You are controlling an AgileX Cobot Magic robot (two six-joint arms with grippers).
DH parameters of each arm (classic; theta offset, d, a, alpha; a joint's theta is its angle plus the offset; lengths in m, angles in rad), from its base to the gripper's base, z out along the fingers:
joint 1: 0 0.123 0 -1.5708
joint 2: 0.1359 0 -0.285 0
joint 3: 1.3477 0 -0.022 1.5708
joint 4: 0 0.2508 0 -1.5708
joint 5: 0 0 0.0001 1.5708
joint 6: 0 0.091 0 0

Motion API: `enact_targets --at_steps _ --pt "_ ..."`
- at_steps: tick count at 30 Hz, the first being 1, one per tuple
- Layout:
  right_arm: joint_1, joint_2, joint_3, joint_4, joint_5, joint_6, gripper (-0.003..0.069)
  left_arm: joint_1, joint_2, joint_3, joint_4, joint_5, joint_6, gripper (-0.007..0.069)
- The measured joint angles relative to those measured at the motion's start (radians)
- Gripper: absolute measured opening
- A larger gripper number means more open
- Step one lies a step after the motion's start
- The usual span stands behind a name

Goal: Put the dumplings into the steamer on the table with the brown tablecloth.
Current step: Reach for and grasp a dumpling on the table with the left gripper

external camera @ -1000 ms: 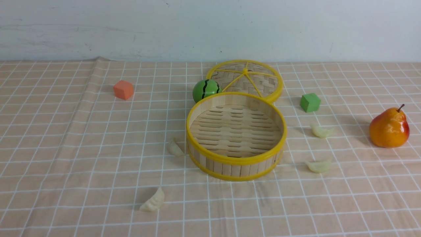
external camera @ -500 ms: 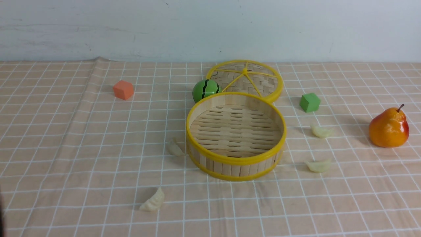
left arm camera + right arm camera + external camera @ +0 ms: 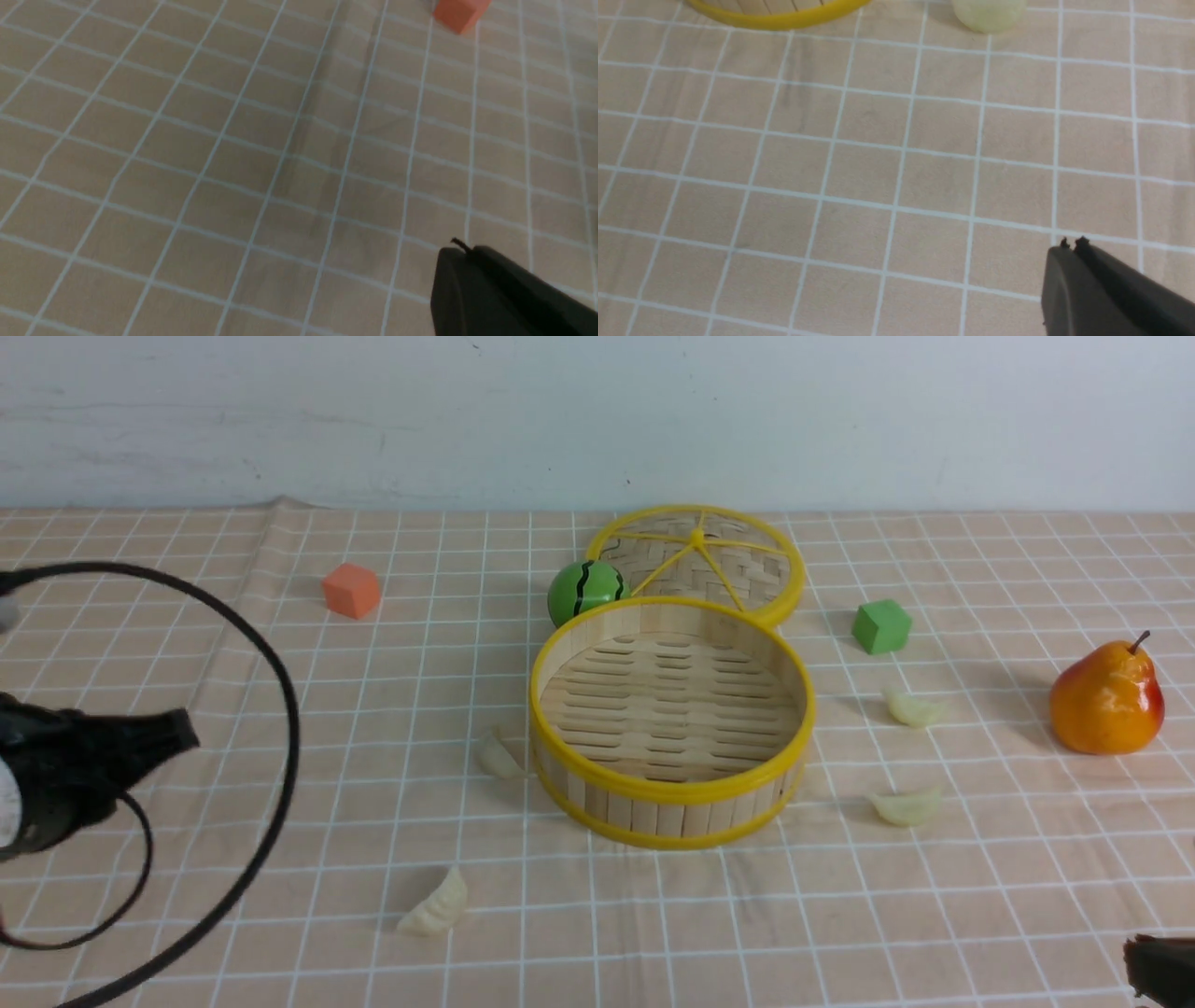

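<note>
The round bamboo steamer [image 3: 670,798] with yellow rims stands empty mid-table on the brown grid tablecloth [image 3: 280,859]. Several pale dumplings lie around it: one [image 3: 498,758] against its left wall, one [image 3: 436,905] nearer the front left, one [image 3: 914,708] to the right, one [image 3: 904,805] at the front right, also seen in the right wrist view [image 3: 989,14]. My left gripper [image 3: 182,735] reaches in from the left edge, shut and empty [image 3: 460,249]. My right gripper [image 3: 1071,246] is shut and empty, only its tip showing at the lower right corner [image 3: 1134,952].
The flat woven lid [image 3: 695,563] lies behind the steamer, with a green striped ball [image 3: 585,590] beside it. An orange cube [image 3: 352,590] sits far left, a green cube [image 3: 880,626] and a pear [image 3: 1106,698] to the right. A black cable [image 3: 271,784] loops off the left arm.
The left arm with its cable has come into view from the left edge, and the right gripper's tip has appeared at the lower right corner. No object moved.
</note>
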Motion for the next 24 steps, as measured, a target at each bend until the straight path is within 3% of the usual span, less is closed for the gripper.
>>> enact_targets --at_steps 1,4,5,6,7,9,14,21,24 --pt "0.004 0.002 -0.002 0.001 -0.002 0.000 0.0001 -0.009 0.012 -0.010 -0.038 0.033 0.038 -0.0014" --pt "0.032 0.008 -0.005 0.003 -0.007 -0.001 0.0004 -0.063 0.102 -0.092 -0.443 0.181 0.441 -0.0014" --pt "0.037 0.008 -0.005 0.003 -0.009 -0.004 0.0005 -0.074 0.140 -0.121 -0.598 0.218 0.636 -0.0014" --pt "0.039 0.008 -0.005 0.003 -0.009 -0.004 0.0006 -0.074 0.145 -0.125 -0.648 0.228 0.664 -0.0014" --pt "0.041 0.008 -0.005 0.003 -0.013 -0.004 0.0008 -0.078 0.191 -0.154 -0.824 0.248 0.896 -0.0014" --pt "0.041 0.008 -0.005 0.003 -0.018 -0.008 0.0010 -0.082 0.238 -0.180 -0.977 0.234 1.098 -0.0014" --pt "0.041 0.008 -0.005 0.021 -0.025 -0.008 0.0013 -0.083 0.327 -0.202 -1.146 0.134 1.338 0.0051" --pt "0.041 0.008 -0.005 0.037 -0.024 -0.011 0.0021 -0.083 0.463 -0.206 -1.187 0.052 1.575 0.0405" --pt "0.041 0.008 -0.005 0.037 -0.024 -0.011 0.0023 -0.083 0.493 -0.207 -1.187 0.010 1.619 0.0468"
